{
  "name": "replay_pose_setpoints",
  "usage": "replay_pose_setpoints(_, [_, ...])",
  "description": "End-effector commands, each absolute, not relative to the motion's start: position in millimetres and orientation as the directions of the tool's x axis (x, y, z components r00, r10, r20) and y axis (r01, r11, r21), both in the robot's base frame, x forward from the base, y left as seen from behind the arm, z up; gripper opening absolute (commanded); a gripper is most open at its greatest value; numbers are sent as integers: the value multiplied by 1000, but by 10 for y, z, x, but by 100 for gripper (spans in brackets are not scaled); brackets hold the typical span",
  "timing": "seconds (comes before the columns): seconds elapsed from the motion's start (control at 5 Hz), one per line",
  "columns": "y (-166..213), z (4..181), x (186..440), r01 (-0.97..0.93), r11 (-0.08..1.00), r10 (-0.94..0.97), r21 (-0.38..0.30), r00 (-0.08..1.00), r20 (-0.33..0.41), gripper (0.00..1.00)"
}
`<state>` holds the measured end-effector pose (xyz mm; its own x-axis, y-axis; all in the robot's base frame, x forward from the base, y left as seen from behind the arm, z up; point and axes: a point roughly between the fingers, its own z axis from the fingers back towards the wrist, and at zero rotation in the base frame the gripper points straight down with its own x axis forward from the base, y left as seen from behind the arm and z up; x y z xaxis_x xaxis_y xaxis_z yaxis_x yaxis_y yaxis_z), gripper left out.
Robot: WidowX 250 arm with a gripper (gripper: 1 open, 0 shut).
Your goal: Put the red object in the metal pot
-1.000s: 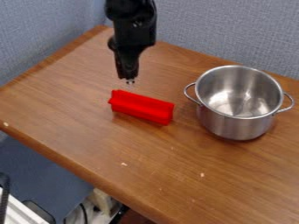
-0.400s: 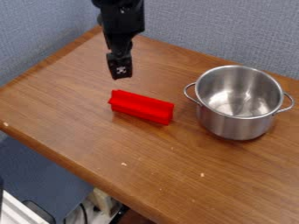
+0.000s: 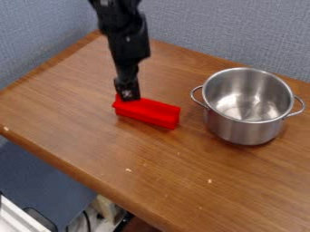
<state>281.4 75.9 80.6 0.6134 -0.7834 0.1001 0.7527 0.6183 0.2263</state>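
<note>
The red object (image 3: pixel 152 112), a bright red elongated block, lies flat near the middle of the wooden table. My gripper (image 3: pixel 126 91) points steeply down just above the block's left end, its dark fingers spread open with nothing between them. I cannot tell whether the fingertips touch the block. The metal pot (image 3: pixel 249 129), shiny steel with two small side handles, stands upright and empty to the right of the block, a short gap away.
The wooden table (image 3: pixel 72 104) drops off at its front-left edge (image 3: pixel 61 163), with dark floor clutter below. A blue-grey wall (image 3: pixel 49 27) stands behind the table. The dark arm (image 3: pixel 121 32) comes down from the top of the view.
The gripper's fingers spread apart, then the gripper sank and shifted left, down to the left end of the red block. Block and pot have not moved.
</note>
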Motion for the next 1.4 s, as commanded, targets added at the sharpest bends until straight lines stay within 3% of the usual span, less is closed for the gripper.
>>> replay_pose_setpoints(0.0, [783,696,2899,744,632,-775,217,613,156,100])
replay_pose_setpoints(0.2, [797,531,2940,746,639,-770,188,618,161,100])
replay_pose_setpoints(0.4, [784,493,2958,748,639,-769,179,617,165,0])
replay_pose_setpoints(1.2, [766,602,2884,716,680,-732,159,650,203,0])
